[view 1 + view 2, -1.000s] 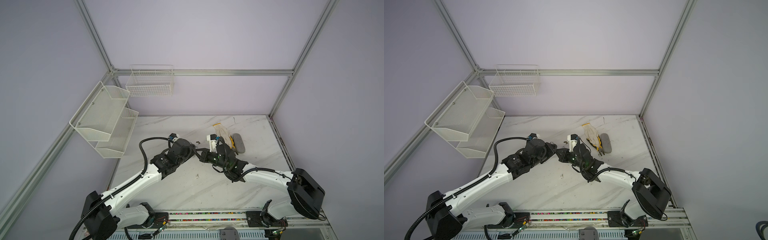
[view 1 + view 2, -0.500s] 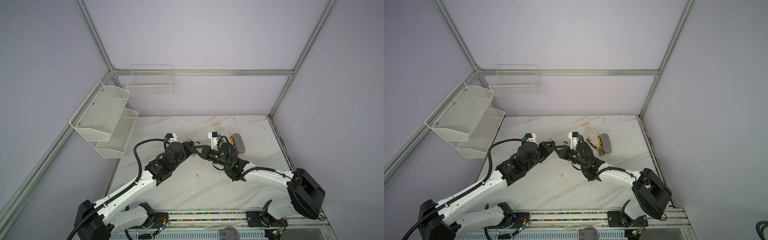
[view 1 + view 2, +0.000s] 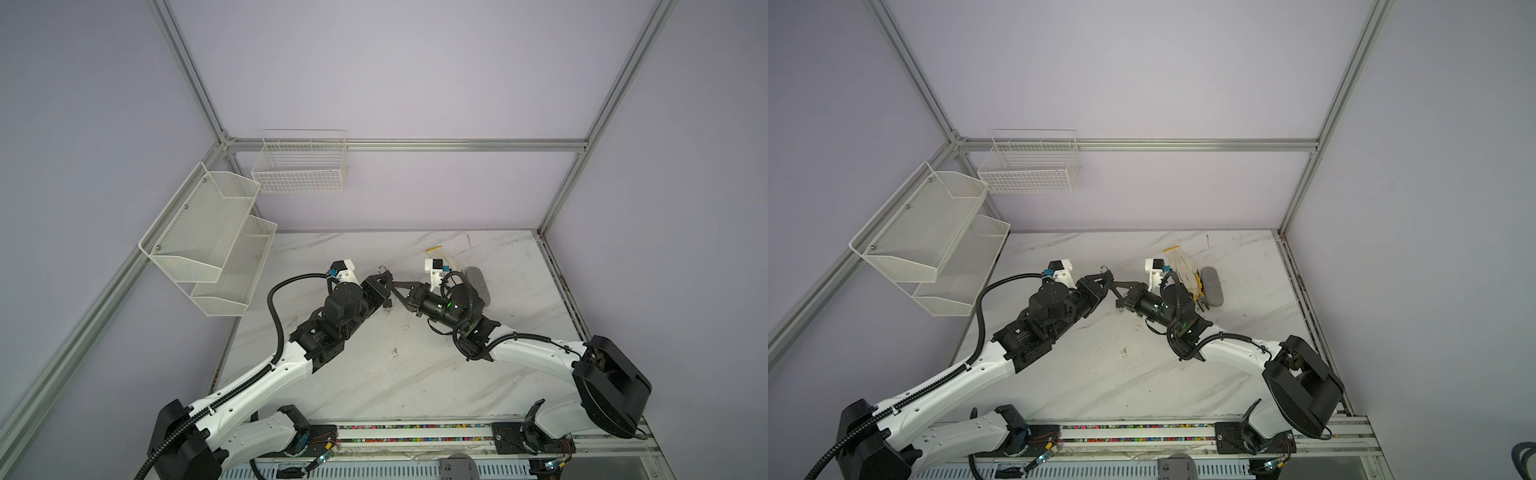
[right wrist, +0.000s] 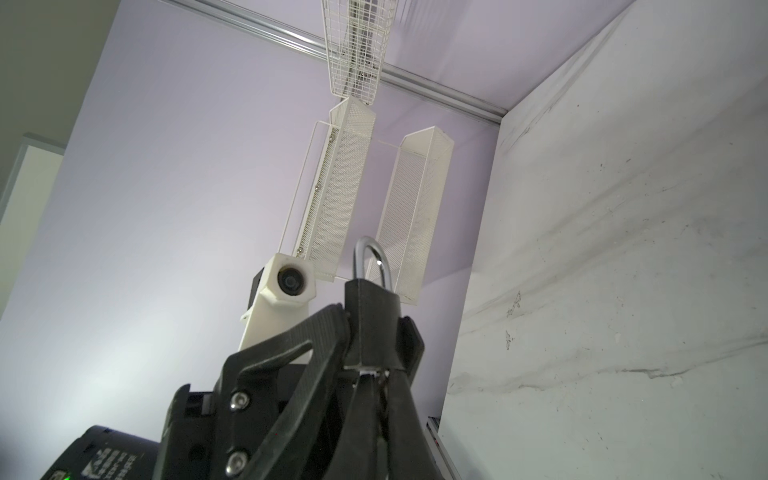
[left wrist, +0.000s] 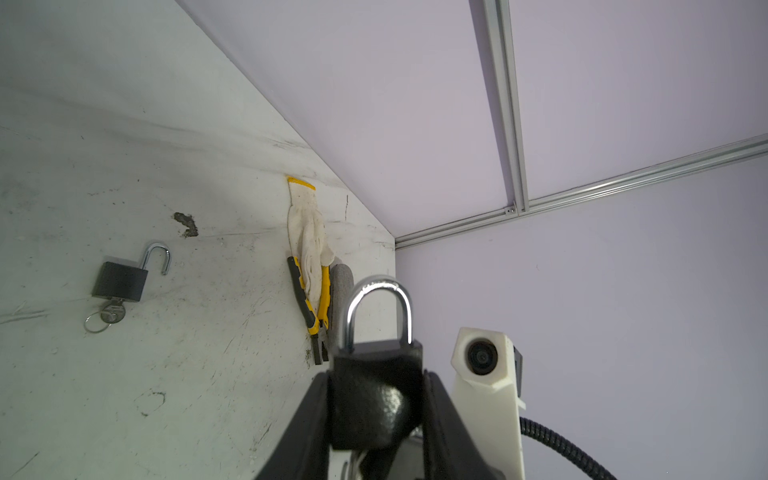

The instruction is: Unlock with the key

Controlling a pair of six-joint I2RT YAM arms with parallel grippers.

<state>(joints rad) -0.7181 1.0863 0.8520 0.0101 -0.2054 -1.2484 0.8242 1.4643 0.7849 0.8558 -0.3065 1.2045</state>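
Padlock [image 3: 385, 277], shackle closed, is held lifted over the middle of the table [image 3: 374, 374], body clamped in my left gripper [image 5: 376, 380]. In a top view its long axis runs roughly 11 to 5 o'clock. At the 5 end my right gripper [image 4: 371, 380] is pinched together on a bright sliver I take for the key [image 4: 366, 368].

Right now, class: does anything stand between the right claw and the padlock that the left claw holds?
Nothing visible does. The left claw holds the padlock up off the table, and the right claw, shut, sits directly against its underside, nothing between.
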